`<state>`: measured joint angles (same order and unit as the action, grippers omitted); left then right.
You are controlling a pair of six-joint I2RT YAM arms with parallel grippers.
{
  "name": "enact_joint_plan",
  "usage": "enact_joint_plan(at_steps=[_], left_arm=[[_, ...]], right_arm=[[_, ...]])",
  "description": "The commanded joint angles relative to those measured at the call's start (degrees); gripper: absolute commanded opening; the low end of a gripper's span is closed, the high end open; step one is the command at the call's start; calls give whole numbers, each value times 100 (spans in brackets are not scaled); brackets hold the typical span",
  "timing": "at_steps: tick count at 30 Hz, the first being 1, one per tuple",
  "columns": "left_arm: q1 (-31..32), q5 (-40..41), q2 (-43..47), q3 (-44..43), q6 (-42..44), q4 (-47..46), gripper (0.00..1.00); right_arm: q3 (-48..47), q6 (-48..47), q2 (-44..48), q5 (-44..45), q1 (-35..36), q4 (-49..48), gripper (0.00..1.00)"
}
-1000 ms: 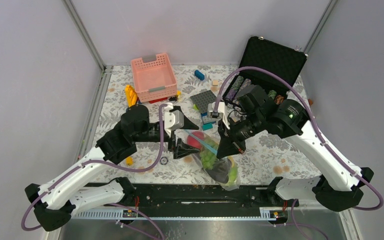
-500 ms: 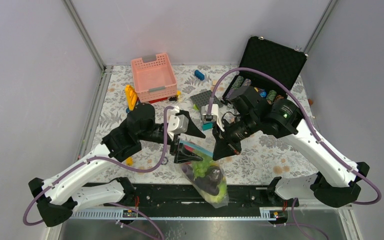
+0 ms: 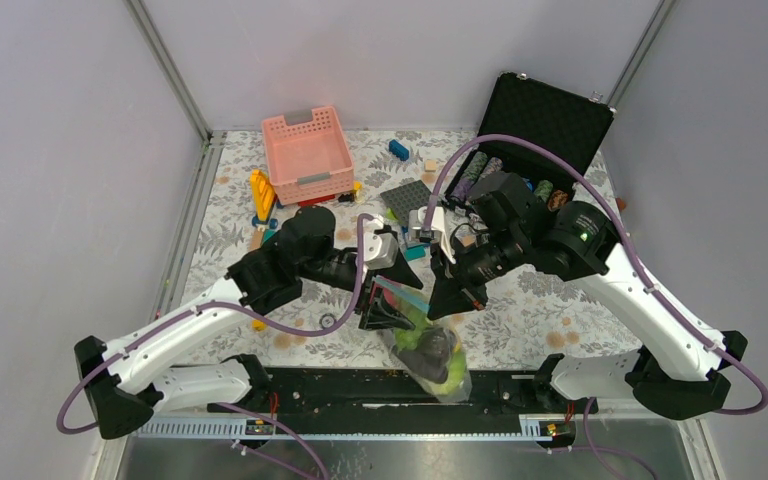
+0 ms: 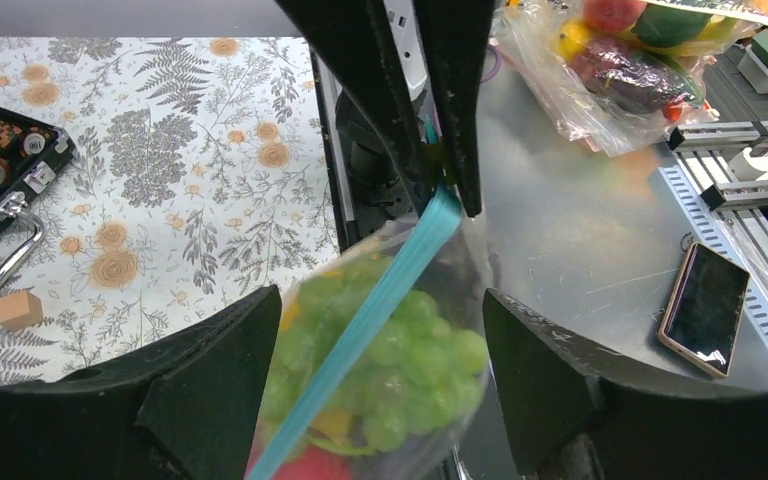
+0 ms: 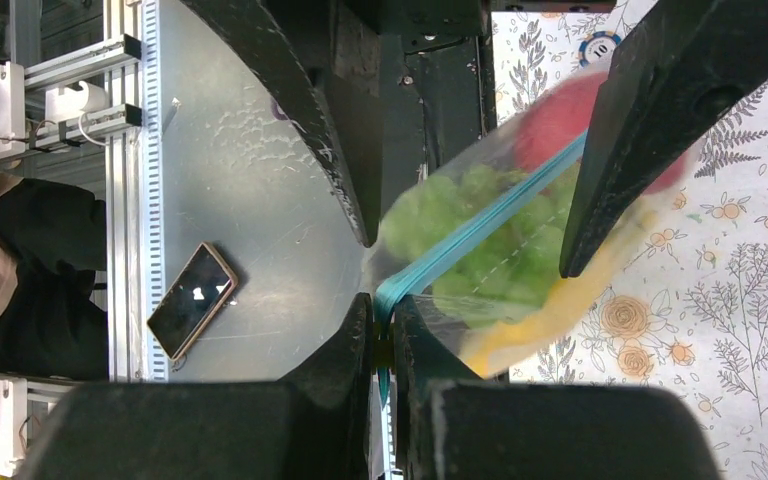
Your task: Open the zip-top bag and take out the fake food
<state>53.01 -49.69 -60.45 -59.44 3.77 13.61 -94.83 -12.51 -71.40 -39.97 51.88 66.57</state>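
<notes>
We logged the zip-top bag (image 3: pixel 425 345), clear crinkly film with a light-blue zipper strip (image 4: pixel 380 290), hanging well apart from the pink basket (image 3: pixel 305 122) and, over the last second, held in about the same place. The right fingers (image 5: pixel 350 345) pinched the strip's end, and the left fingers (image 4: pixel 210 380), spread wide, had moved in to straddle it. We judged it still sealed but set for pulling open, with lumpy green and red fake food (image 4: pixel 390 350) inside.

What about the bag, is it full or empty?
Full. Green, red and yellow fake food shows through the clear zip-top bag.
</notes>
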Motion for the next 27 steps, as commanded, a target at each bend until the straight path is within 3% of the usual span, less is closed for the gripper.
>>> enact_joint_plan(at_steps=[1, 3, 9, 11, 13, 17, 19, 22, 27], left_arm=[[51, -90, -82, -300, -32, -346, 71], [62, -164, -130, -311, -64, -345, 59], [78, -163, -129, -427, 187, 146, 10], [78, -7, -64, -470, 328, 346, 0], [78, 183, -11, -505, 414, 499, 0], [80, 437, 43, -548, 438, 721, 0], [79, 608, 98, -513, 319, 695, 0], [78, 888, 211, -417, 96, 559, 0], [81, 1467, 458, -212, -350, 118, 0]], right_arm=[[-211, -68, 60, -235, 51, -227, 0], [-124, -16, 142, -179, 51, -356, 0], [333, 274, 627, 343, 49, -961, 1], [544, 376, 842, 591, 46, -1222, 2], [746, 466, 1081, 826, 50, -1480, 10], [1402, 794, 1661, 1405, 51, -2167, 51], [1874, 980, 2012, 1634, 51, -2636, 64], [2629, 1225, 2612, 2059, 51, -3332, 75], [4071, 1696, 3726, 2447, 51, -4803, 81]])
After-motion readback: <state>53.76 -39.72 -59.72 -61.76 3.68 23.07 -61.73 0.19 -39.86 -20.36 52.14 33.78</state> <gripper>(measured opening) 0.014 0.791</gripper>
